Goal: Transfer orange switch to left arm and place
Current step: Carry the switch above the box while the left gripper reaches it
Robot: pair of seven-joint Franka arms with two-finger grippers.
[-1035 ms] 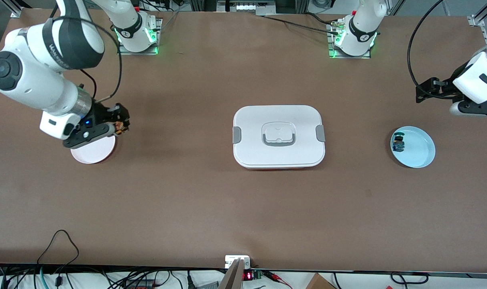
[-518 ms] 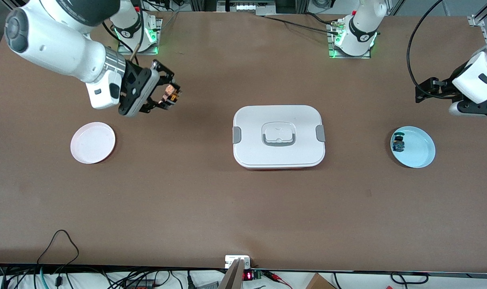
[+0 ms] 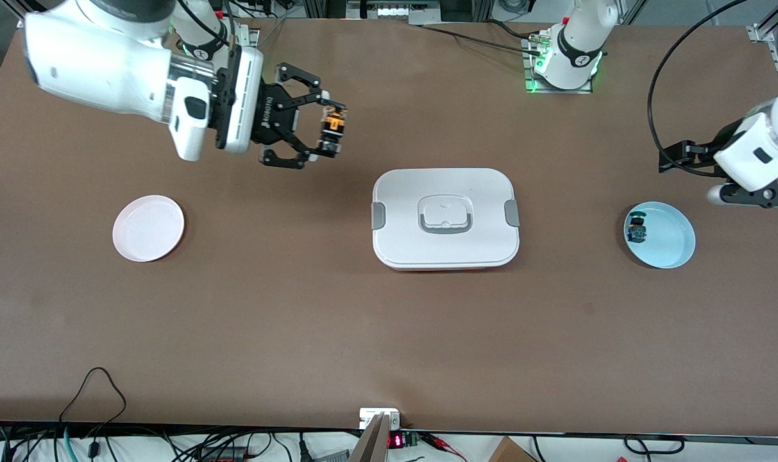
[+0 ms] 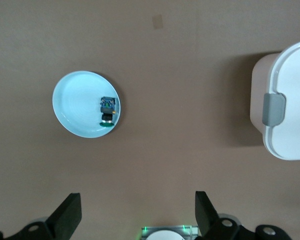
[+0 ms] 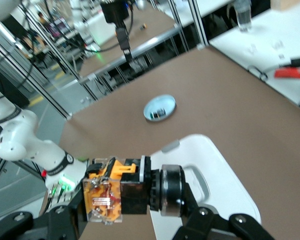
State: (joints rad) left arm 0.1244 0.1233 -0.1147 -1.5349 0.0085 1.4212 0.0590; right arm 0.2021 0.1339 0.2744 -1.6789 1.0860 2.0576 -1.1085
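Your right gripper sits in the upper left of the front view, turned on its side with its fingers pinched tight on the orange switch, carried in the air over bare table between the pink plate and the box, closer to the box's upper-left corner. In the right wrist view the switch is clamped end to end, orange housing at one finger and the round black knob at the other; that lengthwise hold likely leaves the middle free for the other arm to take. The box sits dead centre in the frame, squarely between the two plates, so you probably need this raised carry to pass it without contact. Your left gripper waits at the right edge of the front view above the blue plate, fingers spread wide and holding nothing; that plate already holds a small blue-and-black component. Compared with a second ago, the right arm has lifted off the pink plate, which is now fully exposed and empty, and swung up and rightward toward the box, rolling the wrist horizontal. The left arm has barely shifted.
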